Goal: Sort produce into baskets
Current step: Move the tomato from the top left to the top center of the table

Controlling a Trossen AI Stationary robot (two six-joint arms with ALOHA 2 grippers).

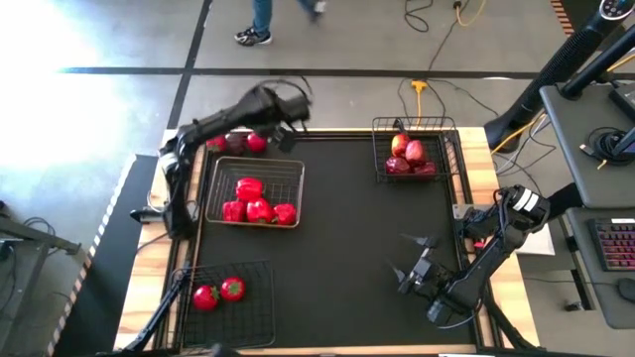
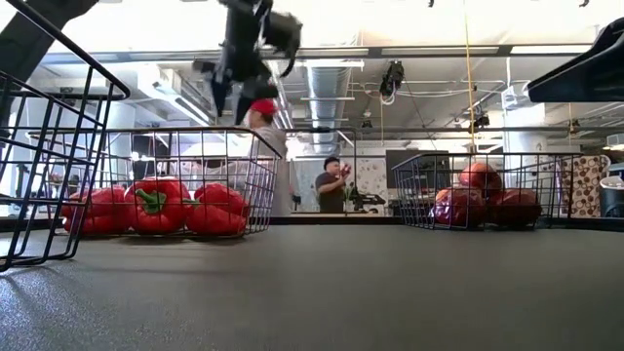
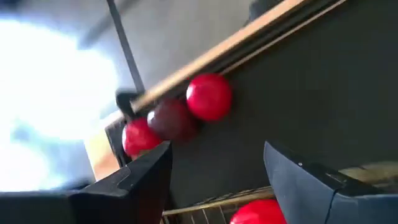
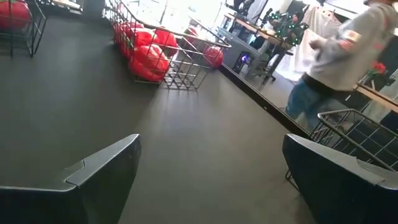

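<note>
Baskets (image 1: 256, 190) sit on a black mat (image 1: 347, 248); both hands (image 1: 281, 134) (image 1: 415, 260) gape empty; person (image 2: 334, 185) behind.

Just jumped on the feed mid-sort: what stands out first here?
The red peppers piled in the middle basket on the table's left. Behind it, the left end effector hovers open over three loose fruits at the far edge. The right end effector waits open, near right.

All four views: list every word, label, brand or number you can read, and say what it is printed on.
None can be read. No text shows on the produce, the wire baskets or the table. A patch on a person's grey sleeve in the right wrist view is too blurred to read.
</note>
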